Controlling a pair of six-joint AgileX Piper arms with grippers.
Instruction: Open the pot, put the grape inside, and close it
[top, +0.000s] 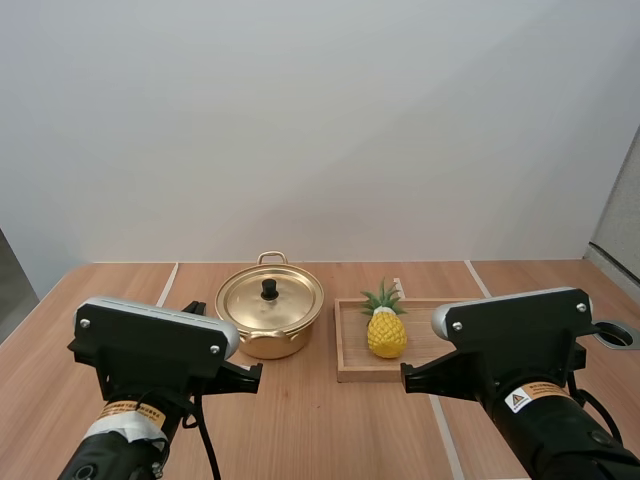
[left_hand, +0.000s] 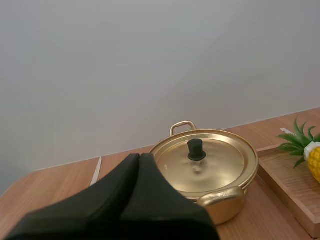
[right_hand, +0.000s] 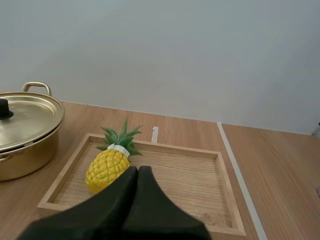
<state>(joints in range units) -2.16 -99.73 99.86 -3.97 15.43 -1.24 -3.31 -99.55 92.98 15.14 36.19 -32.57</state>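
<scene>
A gold pot stands at mid-table with its lid on, black knob upright. Just right of the pot, a yellow toy pineapple with green leaves lies in a wooden tray; I see no grapes. My left gripper is shut on nothing, its tips short of the pot's near-left side. My right gripper is also shut on nothing and hangs over the tray's front, beside the pineapple. The pot sits left of the tray.
White tape lines cross the wooden table. A round hole with a grey ring sits at the table's right edge. A plain grey wall rises behind the table. Bare wood lies in front of the pot and tray.
</scene>
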